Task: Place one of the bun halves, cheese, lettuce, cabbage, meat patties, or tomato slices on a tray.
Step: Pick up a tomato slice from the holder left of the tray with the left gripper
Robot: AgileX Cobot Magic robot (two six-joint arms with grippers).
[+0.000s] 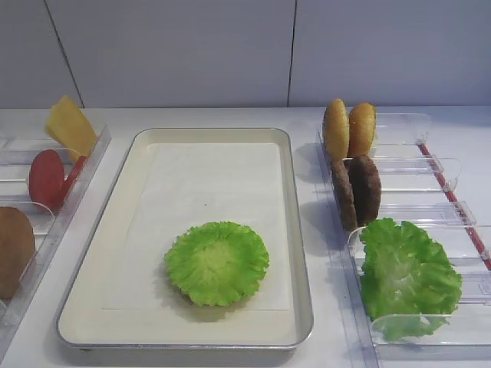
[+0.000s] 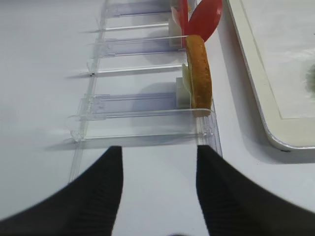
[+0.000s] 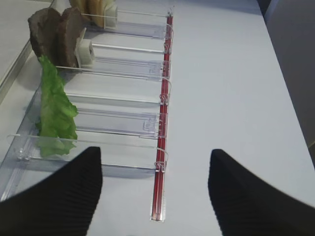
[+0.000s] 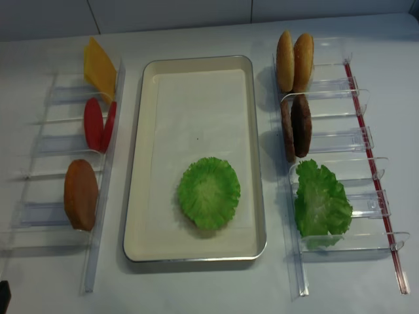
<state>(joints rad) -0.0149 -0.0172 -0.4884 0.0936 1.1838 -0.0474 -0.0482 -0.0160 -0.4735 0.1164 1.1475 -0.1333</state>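
The tray (image 1: 301,230) (image 4: 258,196) lies in the middle, and a round green leaf (image 1: 217,262) (image 4: 209,192) rests flat on its paper liner. In the right holders stand two bun halves (image 1: 349,129) (image 4: 294,60), two meat patties (image 1: 356,190) (image 3: 56,37) and ruffled lettuce (image 1: 406,276) (image 3: 56,108). On the left are the cheese (image 1: 70,126), red tomato slices (image 1: 47,178) (image 2: 204,17) and an orange-brown bun piece (image 2: 199,73) (image 4: 81,193). My left gripper (image 2: 158,191) is open over bare table, short of that bun's holder. My right gripper (image 3: 155,196) is open and empty, near the lettuce holder.
Clear plastic holders (image 4: 340,140) (image 4: 46,144) run in rows on both sides of the tray. A red strip (image 3: 162,147) edges the right-hand row. A white wall stands behind the table.
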